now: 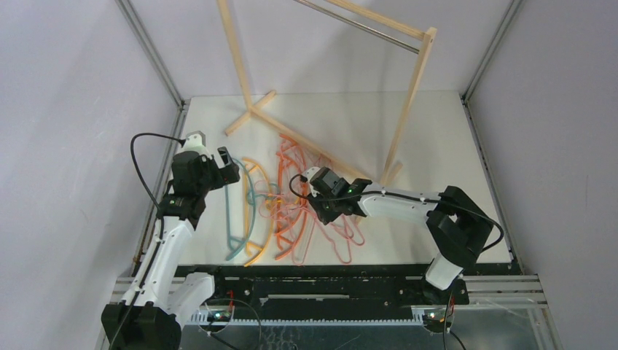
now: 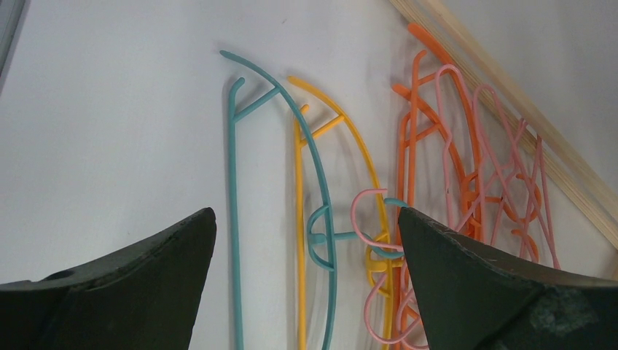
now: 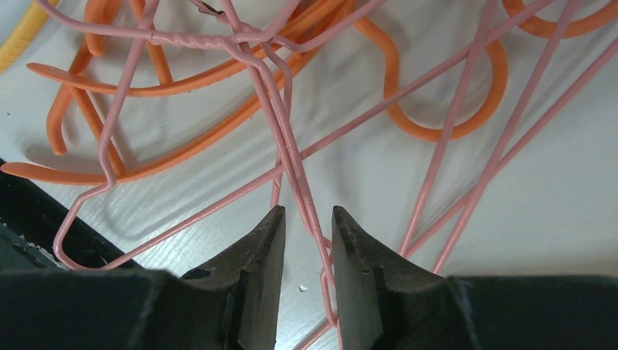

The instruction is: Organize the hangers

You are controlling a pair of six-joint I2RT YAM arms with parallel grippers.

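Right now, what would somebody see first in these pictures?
A bright tangle of hangers in pink, orange, yellow and teal lies mid-table. The right hand straddles a pink wire hanger there, while the left hand hovers open beside the pile. Behind stands a pale wooden rack.

Wooden rack on a white tabletop

A pale wooden rack (image 1: 408, 95) stands tilted toward the back of the white tabletop (image 1: 437, 138), its metal rod (image 1: 357, 22) running slantwise across the top between the uprights. One foot forms a wooden cross (image 1: 251, 111) at the back left, and a long base bar (image 1: 313, 149) runs diagonally from there toward the right upright. Grey walls (image 1: 65, 109) and metal frame posts (image 1: 149, 51) close in the sides.
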